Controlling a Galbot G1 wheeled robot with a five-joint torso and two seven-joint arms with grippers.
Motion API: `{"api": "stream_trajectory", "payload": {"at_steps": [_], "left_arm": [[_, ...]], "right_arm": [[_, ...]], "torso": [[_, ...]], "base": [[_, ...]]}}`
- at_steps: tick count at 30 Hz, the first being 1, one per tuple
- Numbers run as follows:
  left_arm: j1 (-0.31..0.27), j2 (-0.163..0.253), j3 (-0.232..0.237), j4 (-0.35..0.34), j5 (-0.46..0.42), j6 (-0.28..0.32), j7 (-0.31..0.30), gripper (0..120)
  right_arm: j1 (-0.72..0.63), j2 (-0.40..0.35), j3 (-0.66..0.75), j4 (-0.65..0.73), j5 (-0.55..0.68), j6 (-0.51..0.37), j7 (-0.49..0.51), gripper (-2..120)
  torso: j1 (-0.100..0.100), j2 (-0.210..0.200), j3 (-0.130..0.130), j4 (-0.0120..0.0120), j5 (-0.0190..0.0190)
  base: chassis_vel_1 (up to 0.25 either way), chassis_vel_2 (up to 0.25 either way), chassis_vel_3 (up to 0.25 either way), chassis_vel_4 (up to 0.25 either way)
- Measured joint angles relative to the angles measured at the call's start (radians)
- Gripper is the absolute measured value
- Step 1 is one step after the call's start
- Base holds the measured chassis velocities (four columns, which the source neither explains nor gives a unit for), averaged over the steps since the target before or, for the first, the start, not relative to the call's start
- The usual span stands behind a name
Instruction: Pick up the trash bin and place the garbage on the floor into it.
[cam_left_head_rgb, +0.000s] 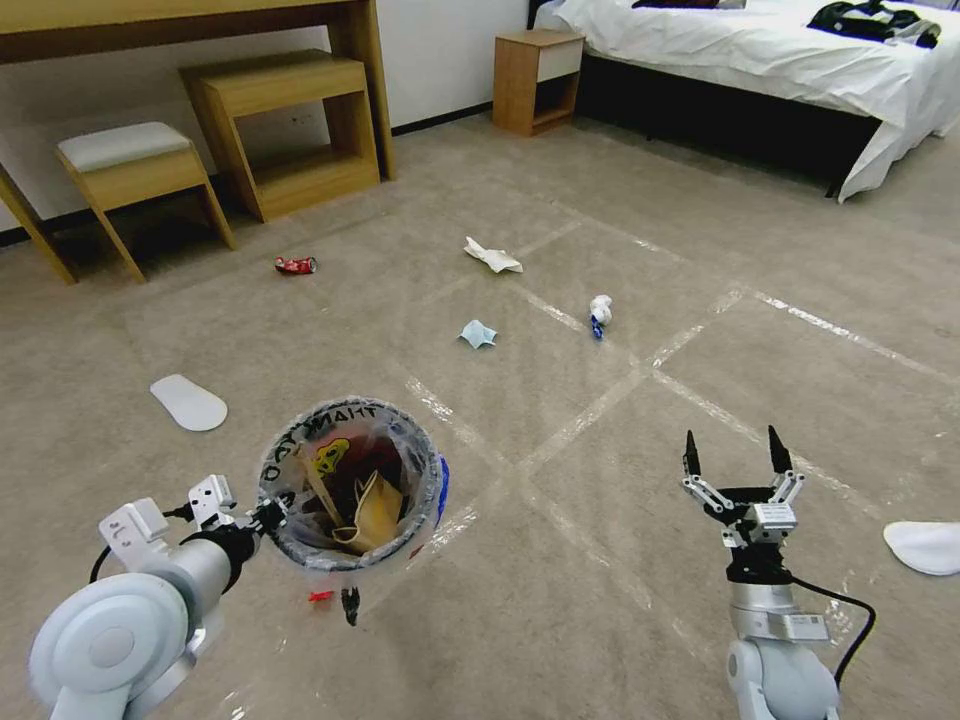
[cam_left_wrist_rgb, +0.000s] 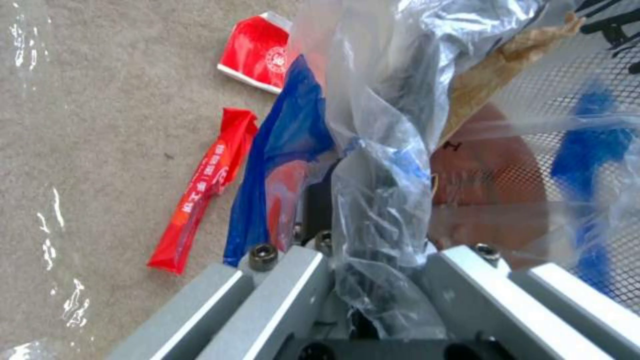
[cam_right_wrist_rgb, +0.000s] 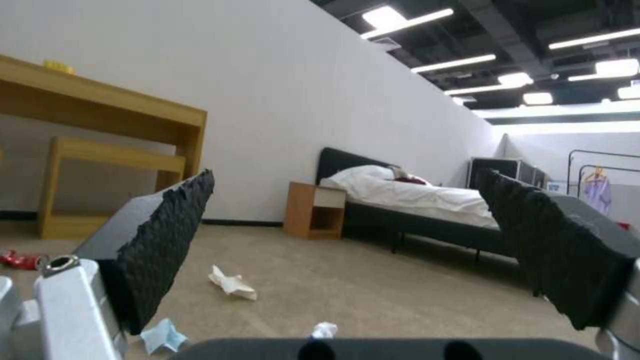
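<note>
Both arms are pale grey-white with rounded joints and black cables. The right claw (cam_left_head_rgb: 735, 455) has black ridged pads (cam_right_wrist_rgb: 167, 240). The left claw (cam_left_wrist_rgb: 373, 280) shows grey metal bars with black screws.

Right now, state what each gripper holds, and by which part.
The left gripper holds the bin by its bag-lined rim. The right gripper holds nothing, its jaws open.

**Count of things in the room**

One trash bin (cam_left_head_rgb: 350, 485), holding one crumpled brown paper bag (cam_left_head_rgb: 372, 515) and one strip of brown paper. Four pieces of litter lie out on the carpet: one crushed red can (cam_left_head_rgb: 296, 265), one white crumpled paper (cam_left_head_rgb: 492, 256), one pale blue mask (cam_left_head_rgb: 477, 334), one white-blue wad (cam_left_head_rgb: 600, 313). Two red wrappers (cam_left_wrist_rgb: 200, 185) (cam_left_wrist_rgb: 257, 52) (seen from the left wrist, beside the bin). Two white slippers (cam_left_head_rgb: 188, 402) (cam_left_head_rgb: 925, 546). One bed (cam_left_head_rgb: 760, 50), one nightstand (cam_left_head_rgb: 537, 80), one stool (cam_left_head_rgb: 135, 165).
</note>
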Motion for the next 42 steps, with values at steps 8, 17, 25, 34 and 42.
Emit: {"api": "stream_trajectory", "payload": {"at_steps": [8,17,25,34,42], "left_arm": [[-0.005,0.015,0.0,0.01,0.0,0.0,0.008,0],[-0.005,0.017,0.002,0.018,-0.003,0.0,0.01,0],[-0.012,0.02,0.001,0.02,-0.014,0.0,0.005,0],[-0.012,0.02,-0.003,0.02,-0.019,0.0,0.003,0],[-0.012,0.018,-0.004,0.024,-0.02,0.0,0.002,0]], "right_arm": [[-0.001,0.001,0.005,-0.008,0.0,0.006,-0.004,100],[0.002,0.003,0.004,-0.011,-0.001,0.007,-0.005,100],[0.007,0.006,0.003,-0.02,-0.002,0.007,-0.012,100],[0.01,0.008,0.004,-0.032,-0.002,0.011,-0.024,100],[0.015,0.013,0.001,-0.04,-0.006,0.012,-0.031,100]], "torso": [[0.0,0.0,0.0,0.0,0.0001],[0.0,0.0,0.0,0.0,0.0],[0.0,0.0,0.0,-0.0001,0.0],[0.0,0.0,0.0,0.0,0.0001],[0.0,0.0,0.0,0.0,0.0001]], "base": [[0.0,0.0,0.0,0.0],[0.0,0.0,0.0,0.0],[0.0,0.0,0.0,0.0],[0.0,0.0,0.0,0.0],[-0.051,0.03,0.03,-0.033]]}}
